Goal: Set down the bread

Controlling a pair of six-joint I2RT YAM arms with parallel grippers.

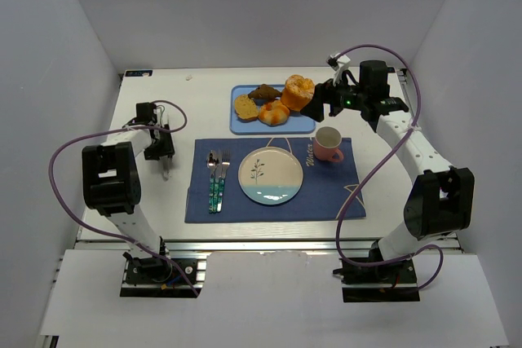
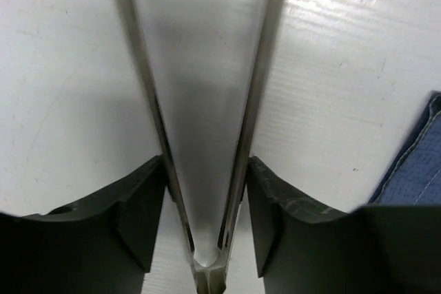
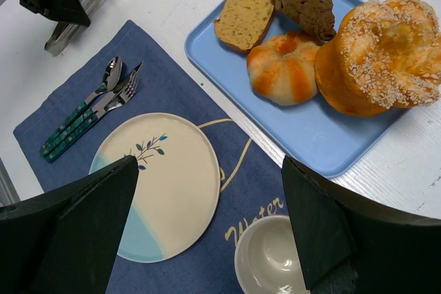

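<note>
1. A white table (image 1: 155,201) stands between plain white walls, and a blue mat (image 1: 326,193) lies in its middle.
2. On the mat there is a plate (image 1: 277,181). Cutlery (image 1: 216,181) lies at the plate's 9 o'clock and a pink cup (image 1: 328,144) stands at its 2 o'clock.
3. A blue tray (image 1: 302,125) lies on the table at 12 o'clock from the plate, just beyond the edge of the mat.
4. The bread (image 1: 245,107) lies on the tray at its 9 o'clock end. It touches a dark croissant (image 1: 265,92) at its 2 o'clock. A striped bun (image 1: 274,113) is just beside it at 4 o'clock.
5. A big sugared bun (image 1: 298,91) fills the 2 o'clock part of the tray and leans on the striped bun.
6. The right gripper (image 1: 320,103) hangs above the 3 o'clock end of the tray. Its jaws are spread wide and hold nothing. The bread is at the other end of the tray.
7. The left gripper (image 1: 165,152) is over bare table at 9 o'clock from the mat. Its jaws are closed on metal tongs (image 2: 207,273), one jaw against each arm near the hinge. The two arms of the tongs spread apart away from the jaws.
</note>
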